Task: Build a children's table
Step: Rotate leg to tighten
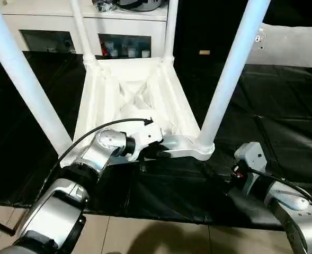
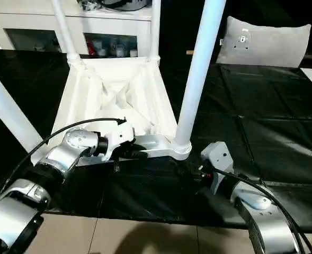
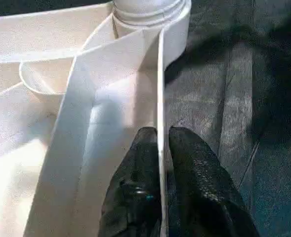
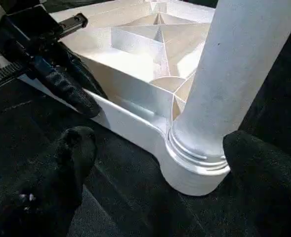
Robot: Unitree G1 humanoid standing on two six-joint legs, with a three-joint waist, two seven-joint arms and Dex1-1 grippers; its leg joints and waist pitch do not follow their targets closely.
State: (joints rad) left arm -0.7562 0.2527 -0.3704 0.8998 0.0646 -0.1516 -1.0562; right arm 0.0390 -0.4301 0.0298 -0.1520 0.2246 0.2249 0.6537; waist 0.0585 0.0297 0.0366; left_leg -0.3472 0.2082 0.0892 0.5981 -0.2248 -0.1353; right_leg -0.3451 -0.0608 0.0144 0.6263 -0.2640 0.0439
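text on my table top (image 1: 140,95): none readable
text on the legs (image 1: 235,69): none
labels on my arms and grippers: none legible
cabinet shelf items (image 1: 125,50): too small to read
grey cushion (image 2: 264,45) far back on my right: small mark, unreadable
black floor cover (image 2: 261,137): no print

Dim scene — glare whitens the table (image 1: 140,90) — soft shadows.
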